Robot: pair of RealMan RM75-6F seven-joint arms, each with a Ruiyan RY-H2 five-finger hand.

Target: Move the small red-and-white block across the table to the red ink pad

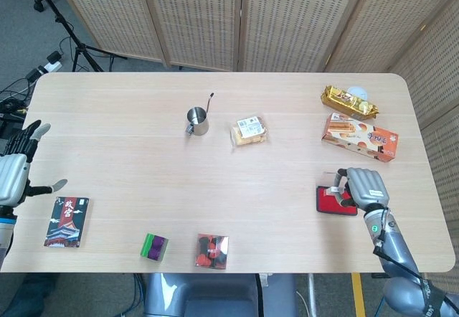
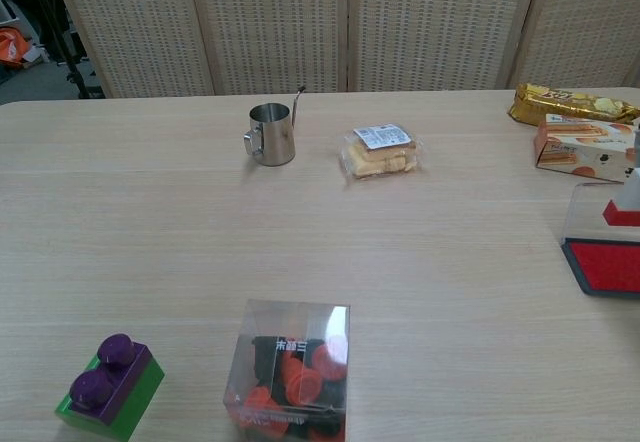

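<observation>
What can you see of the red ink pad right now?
The red ink pad is a flat rectangular tray with a dark frame around a bright red pad, lying open near the table's right edge, below the orange snack box. Its clear lid stands up at the back. The right hand holds the red-and-white block above it; contact can't be confirmed.

A pale wood-grain table (image 1: 129, 152) with rounded corners fills the head view. Behind it, toward 12 o'clock, stands a folding screen (image 1: 215, 16) of woven wicker panels in light wooden frames, wrapping round toward 3 o'clock. At 10 o'clock, grey floor (image 1: 21, 37) carries a black tripod stand (image 1: 68, 26) and cables. Lighting is even.
</observation>
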